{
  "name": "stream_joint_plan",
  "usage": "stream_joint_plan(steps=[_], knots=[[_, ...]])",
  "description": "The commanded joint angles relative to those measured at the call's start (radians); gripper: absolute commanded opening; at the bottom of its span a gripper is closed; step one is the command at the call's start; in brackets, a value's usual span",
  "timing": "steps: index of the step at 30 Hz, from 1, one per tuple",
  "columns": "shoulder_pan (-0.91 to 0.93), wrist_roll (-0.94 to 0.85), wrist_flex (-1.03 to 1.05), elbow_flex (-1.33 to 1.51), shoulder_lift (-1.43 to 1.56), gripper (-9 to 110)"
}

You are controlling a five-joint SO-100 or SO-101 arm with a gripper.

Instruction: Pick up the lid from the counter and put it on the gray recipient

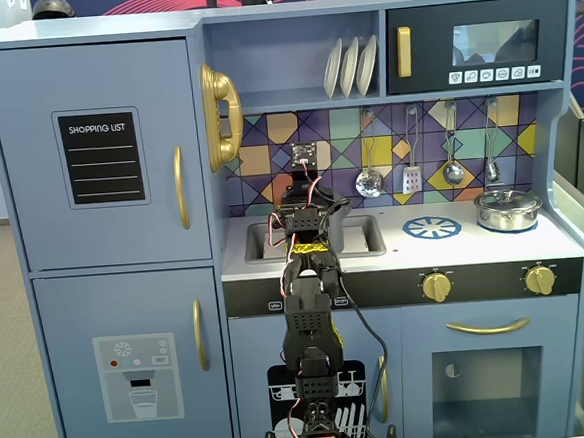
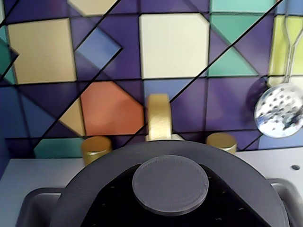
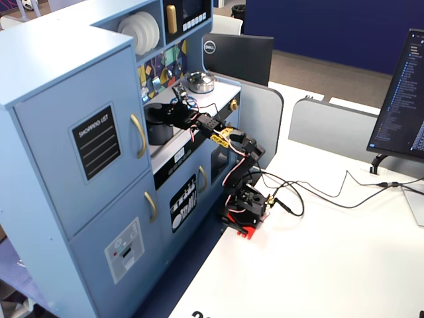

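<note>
In the wrist view the dark gray lid [image 2: 175,153] fills the lower half, with its round knob [image 2: 170,184] facing the camera. My gripper [image 2: 171,189] has its black jaws on either side of the knob and is shut on the lid. It holds the lid over the sink [image 2: 33,203], in front of the gold faucet [image 2: 157,116]. The gray pot [image 1: 345,230] stands in the sink, mostly behind the arm, and also shows in the other fixed view [image 3: 158,129]. The lid hides the pot in the wrist view. I cannot tell if lid and pot touch.
A shiny steel pot [image 1: 508,209] with its own lid stands at the counter's right, beside the blue-and-white burner pattern [image 1: 432,228]. Utensils hang on the tiled back wall, a perforated skimmer [image 2: 279,111] closest. Gold tap knobs [image 2: 96,147] flank the faucet.
</note>
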Motion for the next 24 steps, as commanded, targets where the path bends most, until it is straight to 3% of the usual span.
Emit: stream_joint_plan(steps=[1,23,24], knots=[[0.0,0.015,-0.029,-0.018,0.018,0],[0.009,-0.003,-0.078,0.005,-0.055,0],[0.011,-0.003,-0.075,0.015,-0.046,5]])
